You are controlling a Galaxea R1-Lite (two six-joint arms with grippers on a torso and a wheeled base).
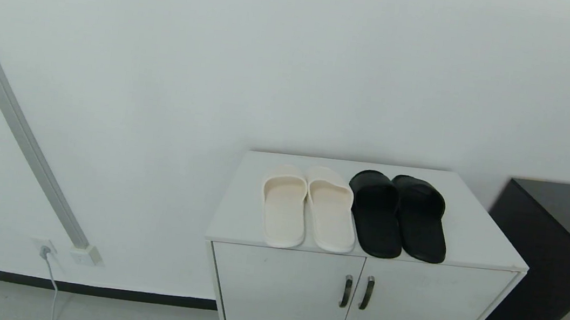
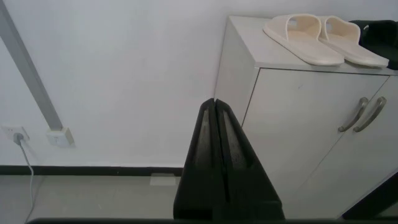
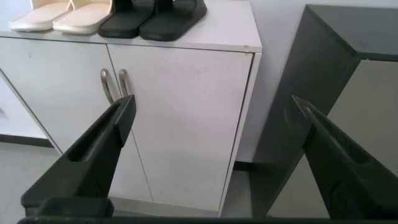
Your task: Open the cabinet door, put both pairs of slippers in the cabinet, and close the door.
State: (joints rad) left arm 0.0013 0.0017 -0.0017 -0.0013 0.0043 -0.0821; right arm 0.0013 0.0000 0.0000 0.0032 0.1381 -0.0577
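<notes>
Left gripper (image 2: 215, 112): jaws together, empty, low beside cabinet (image 1: 279, 295). Right gripper (image 3: 211, 124): jaws wide apart, facing right door handle (image 3: 124, 83), likely readied for pull. Doors shut. Cream slippers (image 1: 308, 207) and black slippers (image 1: 398, 216) paired on cabinet top, heels at front edge for easy reach.

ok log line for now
cabinet doors: shut; white slippers: on top; black slippers: on top; left claw: shut; right claw: open

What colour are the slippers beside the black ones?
Cream, an off-white. The pale slippers show best in the head view.
</notes>
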